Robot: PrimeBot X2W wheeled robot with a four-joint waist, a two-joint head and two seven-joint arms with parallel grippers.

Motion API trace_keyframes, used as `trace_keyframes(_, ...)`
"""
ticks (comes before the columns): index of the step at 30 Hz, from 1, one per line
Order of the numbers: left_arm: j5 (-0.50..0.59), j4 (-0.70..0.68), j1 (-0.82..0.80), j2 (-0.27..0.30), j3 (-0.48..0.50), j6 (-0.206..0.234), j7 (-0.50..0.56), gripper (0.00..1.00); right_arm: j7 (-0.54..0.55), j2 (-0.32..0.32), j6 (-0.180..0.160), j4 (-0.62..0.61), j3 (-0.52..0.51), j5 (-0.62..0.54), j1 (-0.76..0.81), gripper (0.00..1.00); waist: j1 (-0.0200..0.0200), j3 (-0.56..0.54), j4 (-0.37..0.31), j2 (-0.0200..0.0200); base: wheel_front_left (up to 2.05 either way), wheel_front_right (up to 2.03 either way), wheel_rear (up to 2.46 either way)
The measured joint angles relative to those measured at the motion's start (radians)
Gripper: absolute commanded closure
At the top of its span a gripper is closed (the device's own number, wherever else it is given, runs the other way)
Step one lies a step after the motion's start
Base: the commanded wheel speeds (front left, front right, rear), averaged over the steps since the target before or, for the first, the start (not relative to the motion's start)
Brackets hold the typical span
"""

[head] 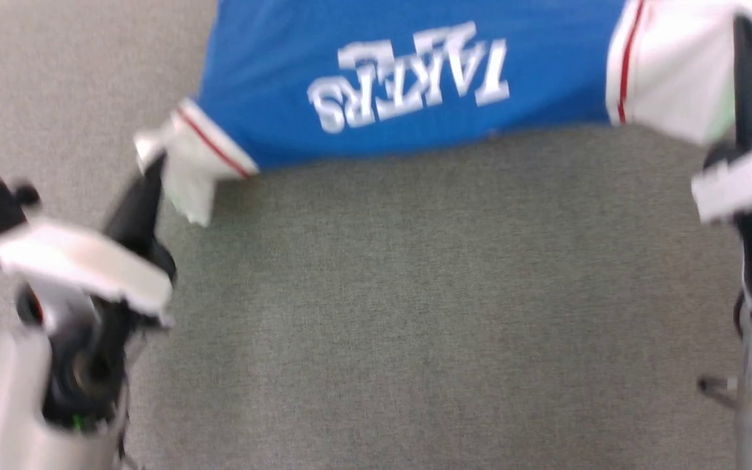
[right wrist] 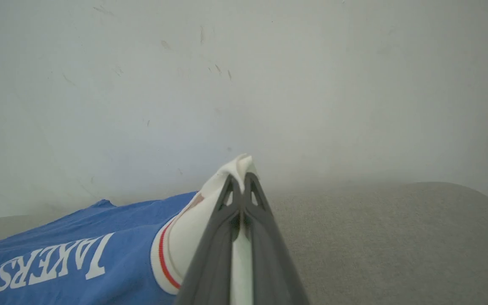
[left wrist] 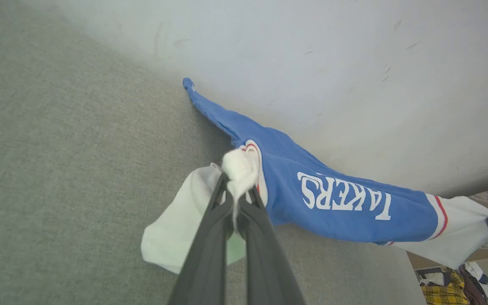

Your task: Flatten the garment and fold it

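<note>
The garment is a royal-blue T-shirt with white sleeves, red-striped trim and white "LAKERS" lettering facing up. It is stretched sideways between both grippers above the grey fabric surface. My left gripper is shut on the white left sleeve, which bunches at its fingertips. My right gripper is shut on the white right sleeve. In the left wrist view the shirt's far hem trails toward the wall. The head view is blurred.
A pale wall rises right behind the grey surface. At the lower right of the left wrist view, past the surface's edge, lie several other clothes, one in yellow plaid.
</note>
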Motion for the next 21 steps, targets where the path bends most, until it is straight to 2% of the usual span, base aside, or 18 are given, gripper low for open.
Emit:
trace_keyframes(7,-0.003,-0.05,0.213,-0.032,-0.02,0.008,-0.031,1.0,0.002,0.017,0.0,-0.094,-0.065,0.042,0.219,1.0,0.0002,-0.067,-0.008,0.0,0.0,0.0,0.0)
trace_keyframes(10,-0.012,-0.063,0.289,-0.044,-0.02,0.008,-0.045,1.0,0.001,0.019,0.0,-0.105,-0.086,0.097,0.311,1.0,0.0002,-0.096,-0.008,0.0,0.0,0.0,0.0)
trace_keyframes(21,-0.013,-0.16,0.544,-0.014,-0.035,0.004,-0.04,1.0,0.002,0.02,0.0,-0.151,-0.153,0.236,0.603,1.0,0.0002,-0.224,0.003,0.0,0.0,0.0,0.0)
